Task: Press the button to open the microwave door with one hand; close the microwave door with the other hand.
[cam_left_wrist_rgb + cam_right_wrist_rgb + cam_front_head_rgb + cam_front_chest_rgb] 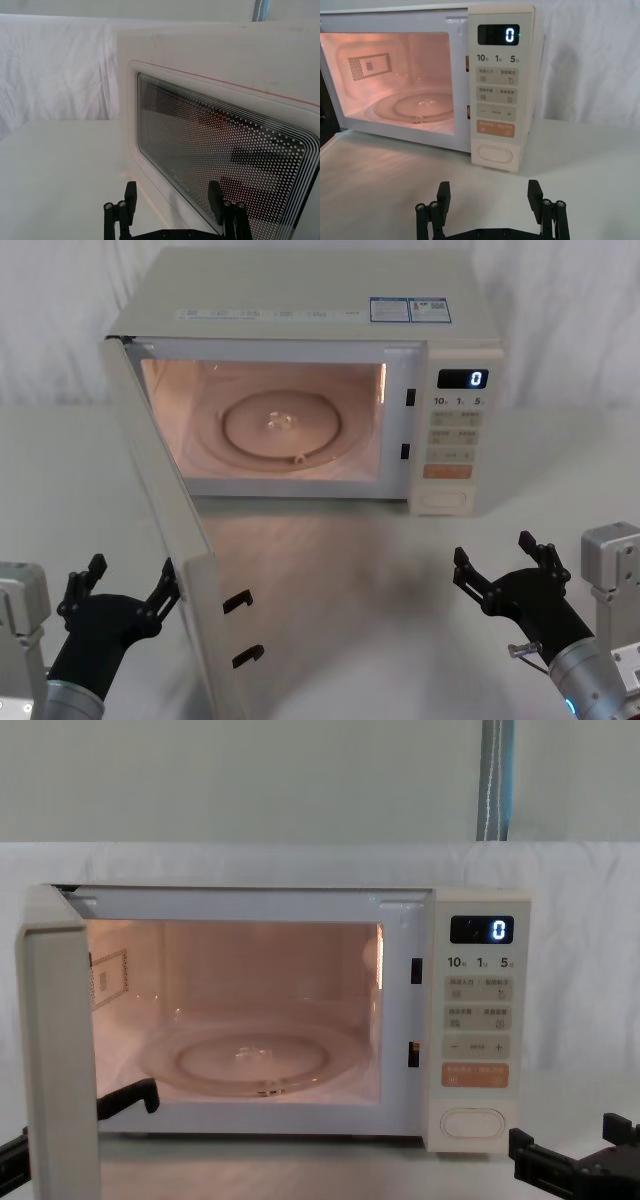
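Both pairs of jaws stood wide apart, holding nothing. Our left gripper (125, 585) hovered low just outside the microwave door (170, 530), its right-hand fingertips close to the door's outer face; we could not tell whether they touched. Our right gripper (500, 560) hung above the table (340, 580) in front of the control panel, well short of the button (495, 154).

From the head view the door's outer face was hidden; only its inner side and two black latch hooks showed. The left wrist view showed the dark, dotted window (220, 155), its near lower corner cut off.

We saw the microwave (300, 310), cream and boxy, toward the back of the table, its door swung fully open to the left and its cavity lit warm orange over a glass turntable (285, 425). The display (498, 35) read "0"; beneath it stood "10", "1", "5". Smaller key labels were too fine to read.
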